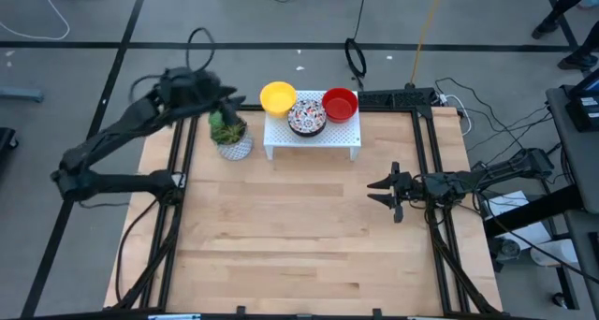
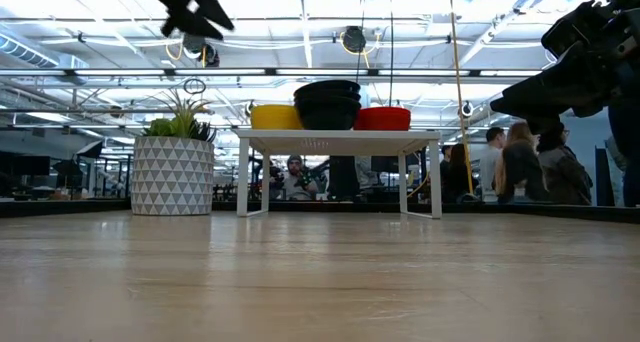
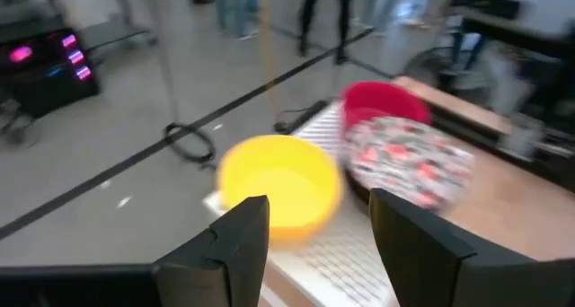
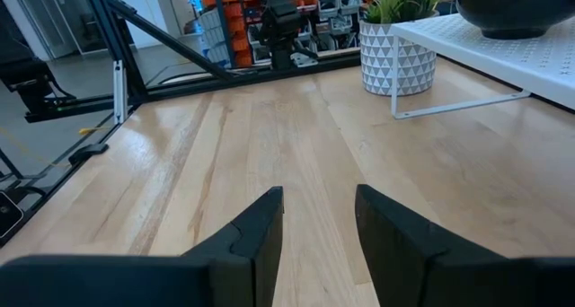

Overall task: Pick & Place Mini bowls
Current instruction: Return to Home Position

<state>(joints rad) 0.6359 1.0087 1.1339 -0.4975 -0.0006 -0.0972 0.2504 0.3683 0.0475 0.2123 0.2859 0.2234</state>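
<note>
The yellow bowl (image 1: 277, 96), patterned bowl (image 1: 306, 114) and red bowl (image 1: 340, 104) sit in a row on the white rack (image 1: 314, 140) at the table's (image 1: 281, 236) far edge, so the job looks done. The left gripper (image 3: 319, 208) hangs open and empty near the yellow one; the right gripper (image 1: 377, 191) waits open, empty, by the right edge

The high view looks straight down on the whole worktop (image 1: 281, 226), the low view faces level across it toward the white rack (image 2: 380, 135), the left wrist view looks past the left gripper (image 3: 319, 204) closely down on that rack, and the right wrist view past the right gripper (image 4: 319, 195) toward it from farther off.
</note>
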